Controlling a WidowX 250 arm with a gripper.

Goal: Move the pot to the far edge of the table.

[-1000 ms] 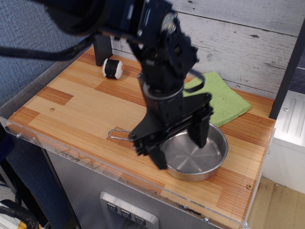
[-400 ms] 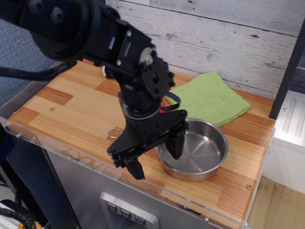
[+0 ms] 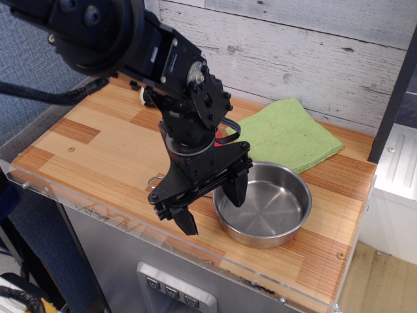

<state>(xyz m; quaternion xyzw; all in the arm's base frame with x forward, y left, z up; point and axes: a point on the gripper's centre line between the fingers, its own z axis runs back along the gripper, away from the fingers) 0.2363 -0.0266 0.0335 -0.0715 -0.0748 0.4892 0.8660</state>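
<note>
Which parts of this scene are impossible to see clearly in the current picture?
- Pot handle: only a small wire loop shows at the left; the end effector covers the rest.
- Whether a finger touches the pot's left rim: cannot tell from this angle.
- Back left of the table: hidden behind the arm.
- Green cloth: its left corner sits behind the arm.

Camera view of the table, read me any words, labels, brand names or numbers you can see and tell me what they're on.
No readable text anywhere.
Buttons on the grey panel below the table: marks too small to read.
Gripper, pot and green cloth: no lettering visible.
</note>
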